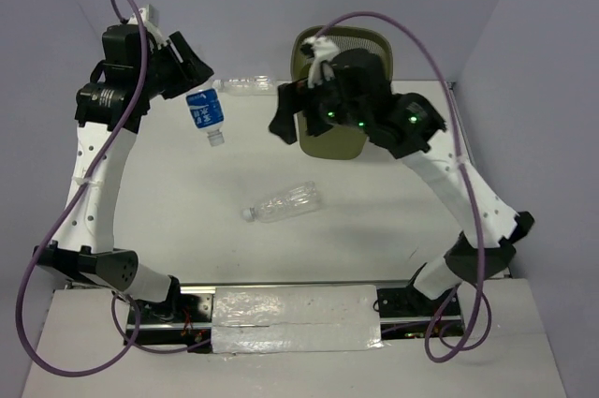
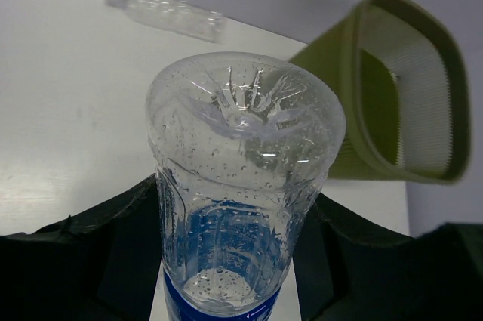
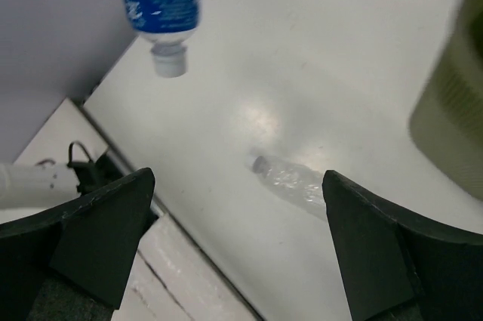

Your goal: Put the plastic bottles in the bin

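We see the left pincer (image 1: pixel 192 80) up in the air at the far left. It is shut tight on the bottom end of the blue-label bottle (image 1: pixel 205 112). That bottle hangs with its cap down, over the table (image 1: pixel 168 201), and it does not touch the table.

The right pincer (image 3: pixel 238 176) is open as wide as it goes, and we see nothing in it. It hangs in the air just in front of the bin (image 1: pixel 374 37).

The bin stands at the far side of the table, a bit to the right.

A clear bottle (image 1: pixel 285 202) lies on its side in the middle of the table, nearer to us. A second clear bottle (image 1: pixel 245 84) lies at the far edge, just left of the bin.
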Controlling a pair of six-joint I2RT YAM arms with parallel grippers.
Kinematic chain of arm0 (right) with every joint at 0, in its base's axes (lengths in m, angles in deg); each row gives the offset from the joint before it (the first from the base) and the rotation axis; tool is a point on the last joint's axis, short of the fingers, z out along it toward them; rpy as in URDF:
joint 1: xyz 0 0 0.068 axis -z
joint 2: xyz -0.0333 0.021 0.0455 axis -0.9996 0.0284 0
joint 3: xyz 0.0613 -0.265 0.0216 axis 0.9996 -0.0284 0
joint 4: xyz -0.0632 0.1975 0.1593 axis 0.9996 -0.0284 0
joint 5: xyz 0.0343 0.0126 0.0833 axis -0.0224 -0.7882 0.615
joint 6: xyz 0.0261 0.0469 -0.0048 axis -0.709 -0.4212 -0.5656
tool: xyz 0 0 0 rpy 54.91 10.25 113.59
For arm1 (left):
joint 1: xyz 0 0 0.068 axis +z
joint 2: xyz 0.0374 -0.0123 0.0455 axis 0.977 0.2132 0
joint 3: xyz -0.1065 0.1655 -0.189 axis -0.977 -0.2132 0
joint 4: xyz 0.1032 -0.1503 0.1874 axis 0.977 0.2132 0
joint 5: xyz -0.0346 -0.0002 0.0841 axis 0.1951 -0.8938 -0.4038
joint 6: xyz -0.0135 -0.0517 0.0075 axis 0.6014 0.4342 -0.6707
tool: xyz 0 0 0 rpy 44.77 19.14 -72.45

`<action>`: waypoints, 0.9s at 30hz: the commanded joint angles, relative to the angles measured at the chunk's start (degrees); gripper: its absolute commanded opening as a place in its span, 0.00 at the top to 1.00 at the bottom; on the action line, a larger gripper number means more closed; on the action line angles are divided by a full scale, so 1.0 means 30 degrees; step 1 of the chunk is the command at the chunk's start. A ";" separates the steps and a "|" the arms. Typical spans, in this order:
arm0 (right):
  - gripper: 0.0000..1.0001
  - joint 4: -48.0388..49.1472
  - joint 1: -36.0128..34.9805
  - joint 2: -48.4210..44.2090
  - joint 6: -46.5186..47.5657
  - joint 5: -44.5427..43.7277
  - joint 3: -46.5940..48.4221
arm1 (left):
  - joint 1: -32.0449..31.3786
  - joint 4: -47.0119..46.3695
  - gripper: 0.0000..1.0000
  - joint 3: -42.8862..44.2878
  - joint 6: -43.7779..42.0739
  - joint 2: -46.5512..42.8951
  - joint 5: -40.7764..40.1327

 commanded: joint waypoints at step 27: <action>0.10 0.6629 -0.2249 0.7439 -0.4152 0.3158 0.3136 | -0.1108 -0.1177 0.52 -0.0531 0.2497 -0.0516 0.5156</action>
